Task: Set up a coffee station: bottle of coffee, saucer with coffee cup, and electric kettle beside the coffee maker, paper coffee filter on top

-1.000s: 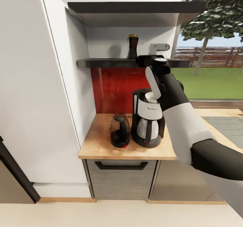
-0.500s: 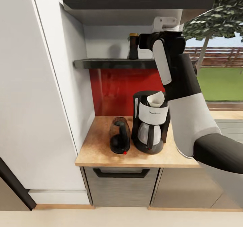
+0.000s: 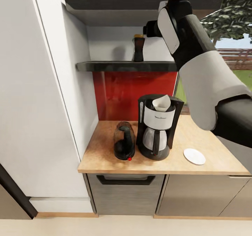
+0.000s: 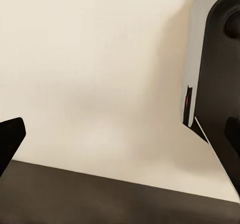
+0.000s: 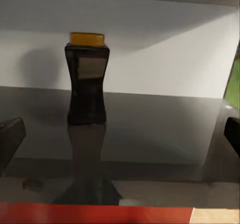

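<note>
The right arm [image 3: 196, 53] had been raised to shelf height, its tool [image 5: 120, 134] spread wide, aimed at the bottle [image 5: 87, 79] for grasping.

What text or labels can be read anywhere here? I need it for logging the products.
Nothing legible.
Coffee maker: a small dark mark on its white front panel, too blurred to read.
Bottle of coffee: a pale label patch with no readable lettering.
Electric kettle: no text visible.
</note>
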### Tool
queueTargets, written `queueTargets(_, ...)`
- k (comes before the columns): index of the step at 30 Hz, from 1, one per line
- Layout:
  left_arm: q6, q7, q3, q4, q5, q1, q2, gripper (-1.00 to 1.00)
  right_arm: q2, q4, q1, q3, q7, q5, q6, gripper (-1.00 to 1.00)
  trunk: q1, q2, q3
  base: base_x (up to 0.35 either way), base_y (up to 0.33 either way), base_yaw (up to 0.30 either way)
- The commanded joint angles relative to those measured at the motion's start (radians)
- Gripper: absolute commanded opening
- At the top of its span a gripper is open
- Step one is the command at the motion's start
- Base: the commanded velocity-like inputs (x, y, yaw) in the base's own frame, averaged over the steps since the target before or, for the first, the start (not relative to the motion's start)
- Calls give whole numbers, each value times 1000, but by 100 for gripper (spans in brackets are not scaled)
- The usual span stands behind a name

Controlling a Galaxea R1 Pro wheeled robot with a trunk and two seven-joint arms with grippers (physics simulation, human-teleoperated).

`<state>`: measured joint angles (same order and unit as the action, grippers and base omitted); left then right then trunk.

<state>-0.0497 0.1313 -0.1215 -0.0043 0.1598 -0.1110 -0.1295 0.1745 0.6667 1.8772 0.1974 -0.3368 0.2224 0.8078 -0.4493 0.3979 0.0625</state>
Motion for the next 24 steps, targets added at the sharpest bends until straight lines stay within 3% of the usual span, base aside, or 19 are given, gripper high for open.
queueTargets(1, -5, 1, -9, 0, 11, -1, 0, 100, 0, -3, 3, 2, -10, 11, -4, 100, -1, 2, 2, 96, 0, 0)
queueTargets(8, -8, -2, -9, 3, 12, 15, -4, 100, 0, -7, 6, 2, -9, 11, -24, 100, -1, 2, 2, 263, 0, 0)
queueTargets(14, -8, -2, -9, 10, 12, 62, -3, 100, 0, -12, 6, 2, -8, 11, -25, 100, -1, 2, 2, 289, 0, 0)
queueTargets(18, -7, -1, -9, 10, 12, 98, -1, 100, 0, -12, 6, 3, -8, 11, -27, 100, -1, 2, 2, 73, 0, 0)
queueTargets(24, -7, 0, -9, 9, 12, 109, -2, 100, 0, -13, 3, 2, -8, 10, -28, 100, -1, 2, 2, 45, 50, 0)
